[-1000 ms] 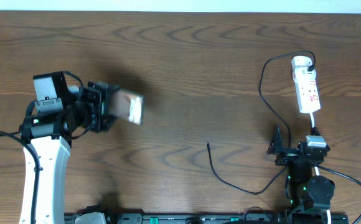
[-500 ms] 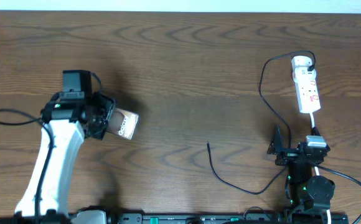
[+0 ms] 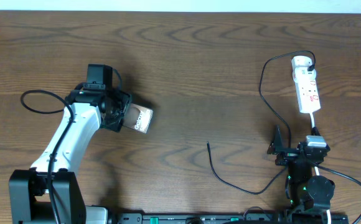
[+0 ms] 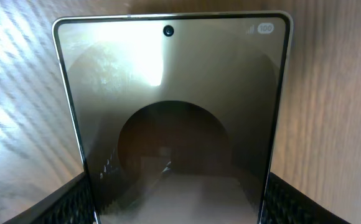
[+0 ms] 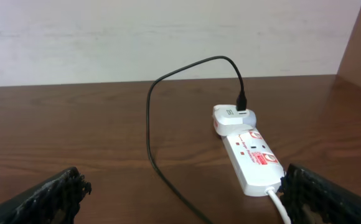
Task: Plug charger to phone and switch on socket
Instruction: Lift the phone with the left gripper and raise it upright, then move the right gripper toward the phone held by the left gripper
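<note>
Slantwise, left gripper (image 3: 129,116) around phone (image 3: 143,119).

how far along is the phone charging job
Done: the charger's white adapter sits in the socket strip. In hand: the left fingers hold the phone over the table's left side. Left: the cable's plug tip lies loose on the table, not in the phone, and the switch likely needs pressing.

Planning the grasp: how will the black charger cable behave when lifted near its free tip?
Likely floppy: the charger cable lies in loose curves, so the tip would probably droop. Probably light, being thin. Its adapter sits in the socket, so a hard pull might drag that.
</note>
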Tool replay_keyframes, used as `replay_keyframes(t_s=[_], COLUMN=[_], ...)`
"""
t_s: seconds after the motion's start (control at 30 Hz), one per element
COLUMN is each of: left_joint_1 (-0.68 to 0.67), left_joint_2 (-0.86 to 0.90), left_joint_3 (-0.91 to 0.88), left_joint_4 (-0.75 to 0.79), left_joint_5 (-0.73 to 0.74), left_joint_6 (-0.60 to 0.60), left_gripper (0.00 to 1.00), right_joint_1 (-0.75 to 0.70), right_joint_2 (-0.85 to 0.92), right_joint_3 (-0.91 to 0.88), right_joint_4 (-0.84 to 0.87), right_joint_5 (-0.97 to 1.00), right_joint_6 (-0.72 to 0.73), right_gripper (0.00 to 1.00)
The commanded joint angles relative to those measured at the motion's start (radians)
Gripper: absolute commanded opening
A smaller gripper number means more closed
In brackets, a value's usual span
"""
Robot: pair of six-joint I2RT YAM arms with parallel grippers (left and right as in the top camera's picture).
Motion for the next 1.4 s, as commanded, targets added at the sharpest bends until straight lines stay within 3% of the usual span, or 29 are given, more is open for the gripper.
replay_keyframes(t_s=[0.0,0.27,0.33,0.47,0.53,0.7,0.8,0.87,1.0,1.17,1.37], left_joint_1=[-0.006,-0.006,-0.006,-0.006,-0.006,-0.006,-0.006,-0.006,-0.006,-0.006,-0.006], left_joint_2=[-0.008,-0.008,-0.008,-0.008,-0.008,-0.008,-0.008,-0.008,-0.008,-0.008,-0.008], left_joint_3=[0.032,0.032,0.032,0.032,0.032,0.032,0.032,0.032,0.032,0.032,0.032], left_joint_4=[0.003,0.004,0.004,0.043,0.049,0.049,0.048,0.048,0.048,0.048,0.029], left_joint_5=[0.014,0.014,0.019,0.052,0.056,0.068,0.075,0.093,0.097,0.118,0.118], left_joint_6=[-0.020,-0.021,-0.028,-0.034,-0.037,-0.039,-0.047,-0.061,-0.080,-0.084,-0.142], left_gripper=[0.07,0.07,0.07,0.07,0.07,0.07,0.07,0.07,0.07,0.07,0.07], right_joint_1=[0.003,0.003,0.003,0.003,0.003,0.003,0.007,0.033,0.138,0.270,0.365], right_joint_2=[-0.002,0.000,0.000,0.064,0.186,0.680,1.036,1.294,1.626,1.894,2.030], right_joint_3=[-0.001,-0.001,-0.001,0.043,0.116,0.417,0.683,0.880,1.113,1.230,1.229], right_joint_4=[0.019,0.015,0.072,0.179,0.169,0.142,0.067,0.045,0.058,0.167,0.444], right_joint_5=[0.061,0.071,0.035,-0.077,-0.152,-0.437,-0.700,-0.928,-1.129,-1.145,-1.166], right_joint_6=[-0.067,-0.060,0.039,0.050,0.088,0.133,0.202,0.269,0.383,0.577,0.761], right_gripper=[0.99,0.99,0.99,0.99,0.99,0.99,0.99,0.99,0.99,0.99,0.99])
